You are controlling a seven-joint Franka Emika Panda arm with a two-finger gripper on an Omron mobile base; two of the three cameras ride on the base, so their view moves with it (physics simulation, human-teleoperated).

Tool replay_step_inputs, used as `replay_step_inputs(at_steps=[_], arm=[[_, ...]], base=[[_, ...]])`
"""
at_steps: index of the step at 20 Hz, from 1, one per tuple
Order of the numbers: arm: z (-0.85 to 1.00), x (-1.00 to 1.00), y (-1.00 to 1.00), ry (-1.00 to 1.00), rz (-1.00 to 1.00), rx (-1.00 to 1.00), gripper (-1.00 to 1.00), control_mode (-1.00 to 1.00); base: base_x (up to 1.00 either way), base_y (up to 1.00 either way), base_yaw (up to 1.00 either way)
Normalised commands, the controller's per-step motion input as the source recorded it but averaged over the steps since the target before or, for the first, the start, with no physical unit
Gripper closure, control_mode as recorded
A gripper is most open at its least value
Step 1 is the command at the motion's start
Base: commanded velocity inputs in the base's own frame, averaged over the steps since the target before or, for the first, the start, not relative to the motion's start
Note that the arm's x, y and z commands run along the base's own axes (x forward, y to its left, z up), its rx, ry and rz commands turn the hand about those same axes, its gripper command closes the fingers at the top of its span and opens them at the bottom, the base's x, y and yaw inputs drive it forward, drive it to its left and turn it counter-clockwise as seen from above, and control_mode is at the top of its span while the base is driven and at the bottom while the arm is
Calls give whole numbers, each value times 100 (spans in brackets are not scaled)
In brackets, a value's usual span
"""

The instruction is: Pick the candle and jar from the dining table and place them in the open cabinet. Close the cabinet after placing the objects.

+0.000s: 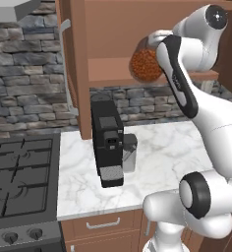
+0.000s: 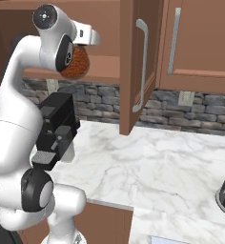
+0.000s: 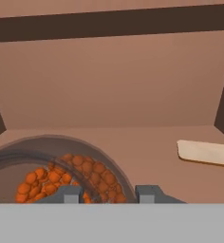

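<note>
jar (image 3: 61, 180) cut off below, tool (image 3: 109, 193) tips astride

Even flat light, soft shadows, sharp

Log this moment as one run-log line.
phase: placing | claw: shut on jar | jar: at cabinet shelf | cabinet door: open

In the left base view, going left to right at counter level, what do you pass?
Stove → coffee machine → bare marble counter → the robot arm's white base.
</note>
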Motion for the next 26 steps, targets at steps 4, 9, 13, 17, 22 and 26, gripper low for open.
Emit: replay_step_inputs(at_steps=[4, 9, 13, 17, 22, 26], arm=[[0, 33, 0, -2, 0, 0, 100, -100], [0, 36, 0, -1, 0, 0, 100, -100], [0, 28, 0, -5, 0, 0, 100, -100], [-11, 24, 0, -3, 0, 0, 100, -100], [-20, 16, 0, -11, 0, -2, 100, -100], [-7, 19, 0, -14, 0, -3, 100, -100]], base=[[0, 0, 0], [0, 0, 0], [0, 0, 0], [0, 0, 0], [0, 0, 0], [0, 0, 0]])
